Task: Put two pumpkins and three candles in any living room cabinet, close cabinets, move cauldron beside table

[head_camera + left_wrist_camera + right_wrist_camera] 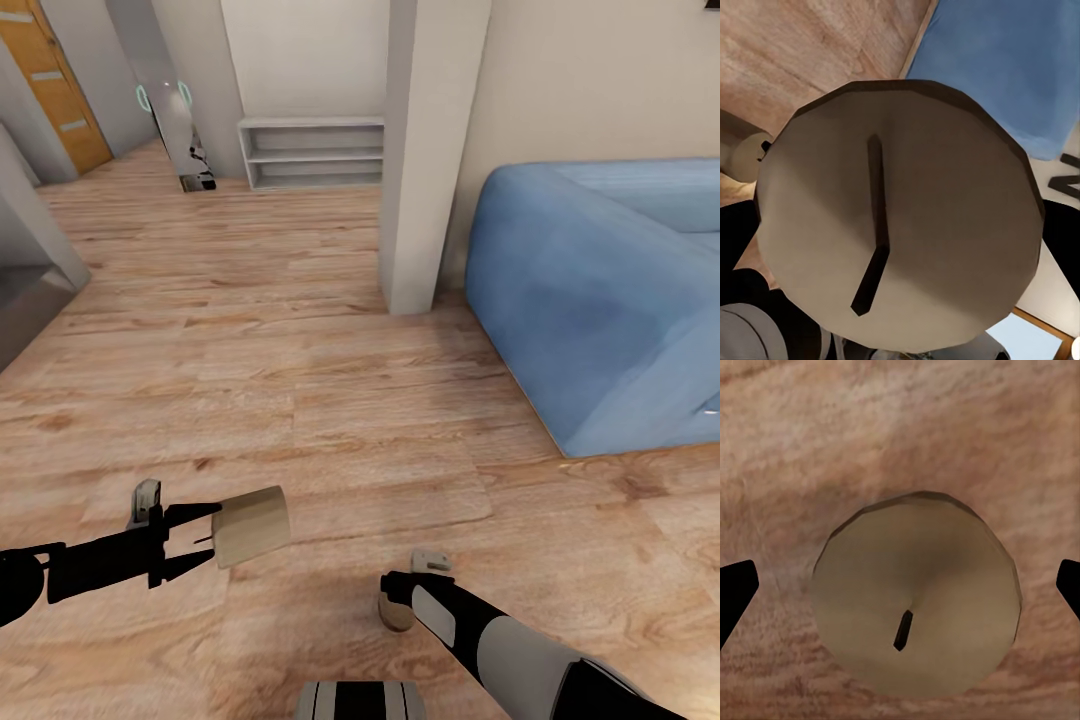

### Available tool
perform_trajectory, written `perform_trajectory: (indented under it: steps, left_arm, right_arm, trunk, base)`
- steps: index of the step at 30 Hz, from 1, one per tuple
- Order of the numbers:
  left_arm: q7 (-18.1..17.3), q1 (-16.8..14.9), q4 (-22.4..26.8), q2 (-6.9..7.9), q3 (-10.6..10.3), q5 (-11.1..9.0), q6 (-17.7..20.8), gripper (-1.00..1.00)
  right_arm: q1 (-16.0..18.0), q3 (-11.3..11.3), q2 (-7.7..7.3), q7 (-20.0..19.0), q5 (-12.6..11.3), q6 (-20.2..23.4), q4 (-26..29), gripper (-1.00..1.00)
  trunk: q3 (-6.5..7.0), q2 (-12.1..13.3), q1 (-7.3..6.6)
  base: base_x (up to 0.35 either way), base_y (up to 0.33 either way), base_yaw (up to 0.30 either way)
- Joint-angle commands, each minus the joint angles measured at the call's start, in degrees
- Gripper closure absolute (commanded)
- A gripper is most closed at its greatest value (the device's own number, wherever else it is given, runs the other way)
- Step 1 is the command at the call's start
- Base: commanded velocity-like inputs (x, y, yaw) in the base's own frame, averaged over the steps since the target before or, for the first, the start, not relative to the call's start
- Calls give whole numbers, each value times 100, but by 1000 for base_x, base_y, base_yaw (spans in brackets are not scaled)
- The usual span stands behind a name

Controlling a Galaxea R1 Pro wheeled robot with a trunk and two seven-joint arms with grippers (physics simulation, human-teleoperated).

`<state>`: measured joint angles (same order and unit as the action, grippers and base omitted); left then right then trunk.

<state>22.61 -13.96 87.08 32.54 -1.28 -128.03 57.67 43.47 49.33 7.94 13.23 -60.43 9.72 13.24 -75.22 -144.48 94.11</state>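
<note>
Here, the scene by parts:

Left gripper [205,537]: held out low over the wood floor [300,330], its black fingers clamped on a candle [252,526] that lies on its side, flat end toward the room.
Candle in the left gripper, left wrist view: its pale round top [900,225] with a dark wick line sits right in front of the lens; a second candle [746,156] shows small beside it on the floor.
Right gripper [400,590]: pointing down over the other candle [395,612], which stands upright on the floor just ahead of the robot's base.
Right jaws: in the right wrist view the candle top [916,615] lies between two dark fingertips [733,589] that stand apart at either side, not touching it as far as can be told.
Sofa [600,300]: blue, on the right, well apart from both candles.
Pillar [430,150]: pale, just beside the sofa's near end.
Shelf unit [312,152]: low, grey-white, against the far wall.
Door [65,85]: orange wood, far left.
</note>
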Motion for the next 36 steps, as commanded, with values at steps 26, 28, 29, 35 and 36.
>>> perform_trajectory:
  steps: [26,28,29,35,36]
  left_arm:
    - [48,131,178,16,49,-257,7,100]
    - [48,131,178,16,49,-257,7,100]
    - [50,131,178,16,49,-257,7,100]
    - [47,131,178,16,49,-258,7,100]
    - [47,131,178,16,49,-258,7,100]
  right_arm:
    - [4,41,-3,21,-31,-90,8,-100]
    - [4,41,-3,20,-31,-92,5,-100]
    - [4,42,-3,21,-31,-92,6,-100]
    - [4,43,2,3,-31,-99,11,-100]
    - [4,44,4,-21,-31,-100,11,-100]
  trunk:
    - [-203,-14,22]
    - [-248,-17,27]
    - [-270,-18,30]
    - [-314,-21,35]
    - [-314,-21,35]
  base:
    - [0,0,0]
    - [0,0,0]
    - [0,0,0]
    - [0,0,0]
    - [0,0,0]
